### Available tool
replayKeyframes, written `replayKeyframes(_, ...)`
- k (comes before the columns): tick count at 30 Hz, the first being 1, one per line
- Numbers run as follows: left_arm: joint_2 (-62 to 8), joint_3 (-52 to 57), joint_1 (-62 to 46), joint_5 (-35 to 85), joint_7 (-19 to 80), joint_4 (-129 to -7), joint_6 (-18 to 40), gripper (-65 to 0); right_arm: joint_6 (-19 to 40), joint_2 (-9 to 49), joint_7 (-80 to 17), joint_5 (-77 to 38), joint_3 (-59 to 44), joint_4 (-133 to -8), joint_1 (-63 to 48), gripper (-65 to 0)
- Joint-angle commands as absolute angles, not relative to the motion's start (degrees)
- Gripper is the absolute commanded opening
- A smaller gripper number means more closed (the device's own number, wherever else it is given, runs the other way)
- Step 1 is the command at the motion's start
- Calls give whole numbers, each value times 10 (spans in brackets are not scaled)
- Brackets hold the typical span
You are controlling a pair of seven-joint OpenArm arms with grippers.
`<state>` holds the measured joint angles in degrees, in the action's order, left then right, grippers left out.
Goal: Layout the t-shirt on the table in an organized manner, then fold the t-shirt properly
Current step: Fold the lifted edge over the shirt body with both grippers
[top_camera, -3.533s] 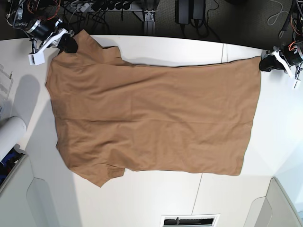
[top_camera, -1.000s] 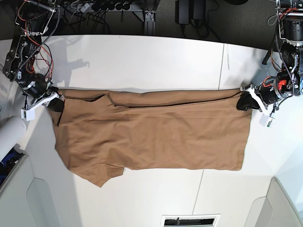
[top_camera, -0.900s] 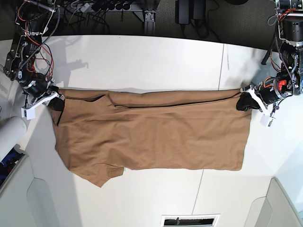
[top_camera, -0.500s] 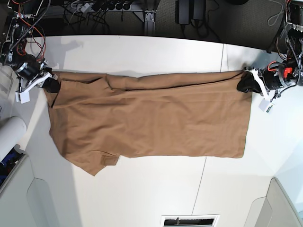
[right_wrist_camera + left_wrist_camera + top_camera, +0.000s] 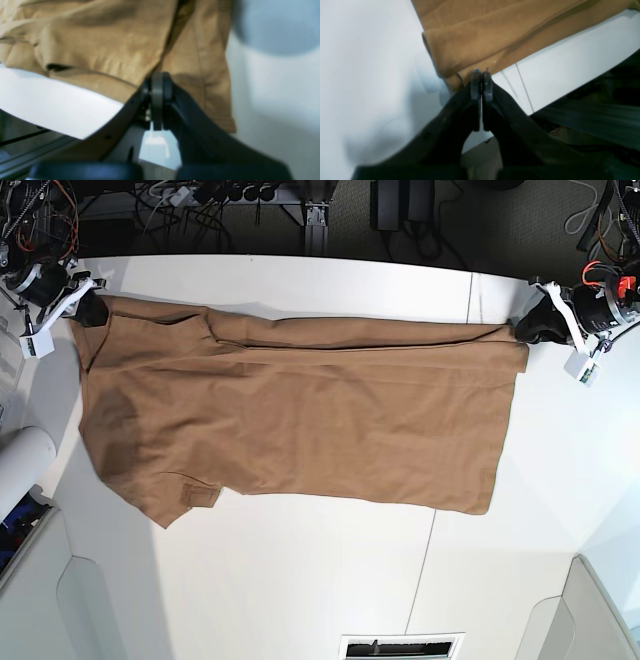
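The tan t-shirt (image 5: pixel 300 420) lies spread across the white table (image 5: pixel 300 580), its far edge pulled taut between my two grippers. At the left of the base view, my right gripper (image 5: pixel 88 311) is shut on the shirt's far shoulder corner. Its wrist view shows the closed fingertips (image 5: pixel 158 80) pinching bunched tan cloth (image 5: pixel 100 50). At the right, my left gripper (image 5: pixel 527 328) is shut on the far hem corner. In its wrist view the jaws (image 5: pixel 481 75) meet on the folded cloth edge (image 5: pixel 482 32). A sleeve (image 5: pixel 185 502) sticks out at the near left.
A white cylinder (image 5: pixel 20 465) lies at the left edge. Grey-white bins sit at the near corners (image 5: pixel 600 620) (image 5: pixel 45 600). A vent slot (image 5: pixel 400 647) is at the near edge. Cables and power strips (image 5: pixel 220 192) run behind the table's far edge.
Both grippers have moved toward the table's far edge, carrying the shirt's upper edge with them. The whole shirt has shifted away and lies more spread out.
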<state>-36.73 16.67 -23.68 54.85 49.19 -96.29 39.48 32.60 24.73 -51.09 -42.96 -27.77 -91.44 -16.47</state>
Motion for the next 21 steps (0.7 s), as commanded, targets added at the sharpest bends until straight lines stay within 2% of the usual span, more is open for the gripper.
replayKeyframes(1, -376, 179, -232, 564, 478, -984, 400, -637, 328, 258, -499, -440, -284, -929, -160, -650)
replayKeyframes(6, -376, 199, -229, 565, 465, -1016, 400, -636, 328, 258, -499, -442, -300, -950, -159, -650)
replayKeyframes(11, -361, 197, -218, 500, 383, -998, 400, -637, 328, 258, -497, -441, -300, -951, -157, -650)
replayKeyframes(21, -315, 120, -160, 441, 380, -916, 400, -637, 328, 248, -497, -439, -300, -951, -156, -650)
